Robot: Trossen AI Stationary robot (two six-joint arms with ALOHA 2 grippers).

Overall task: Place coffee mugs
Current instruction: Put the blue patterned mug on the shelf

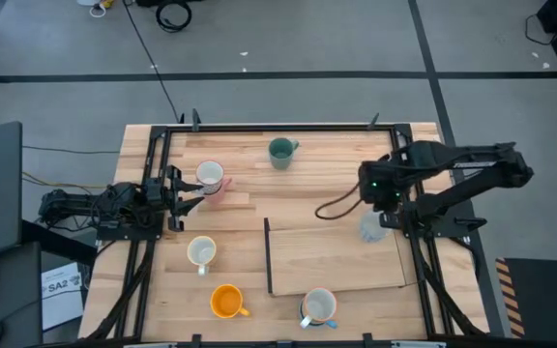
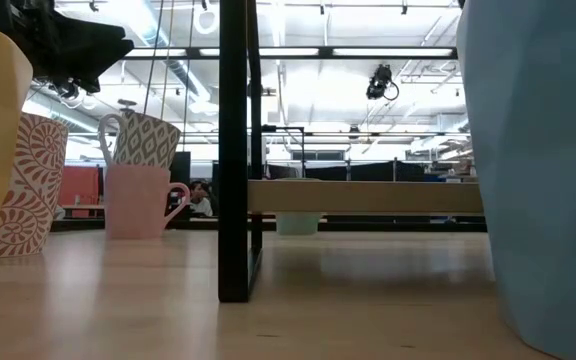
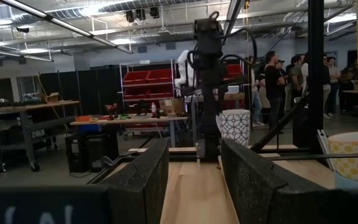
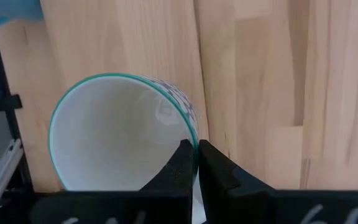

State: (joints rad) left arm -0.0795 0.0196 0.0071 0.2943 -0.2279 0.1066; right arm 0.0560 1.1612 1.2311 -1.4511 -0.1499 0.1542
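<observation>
The left gripper (image 1: pixel 184 193) waits at the table's left edge with its fingers spread and empty, just beside a patterned mug stacked in a pink mug (image 1: pixel 211 181), probably clear of the work. Nearer the front stand a cream mug (image 1: pixel 201 252) and an orange mug (image 1: pixel 226 302); the dark green mug (image 1: pixel 280 151) sits at the back, and a blue mug (image 1: pixel 318 307) by the raised wooden board (image 1: pixel 337 259). At the right, the right gripper (image 4: pixel 196 158) pinches the rim of a teal-rimmed white mug (image 4: pixel 123 130), one finger inside, apparently to carry it over the board's right end.
</observation>
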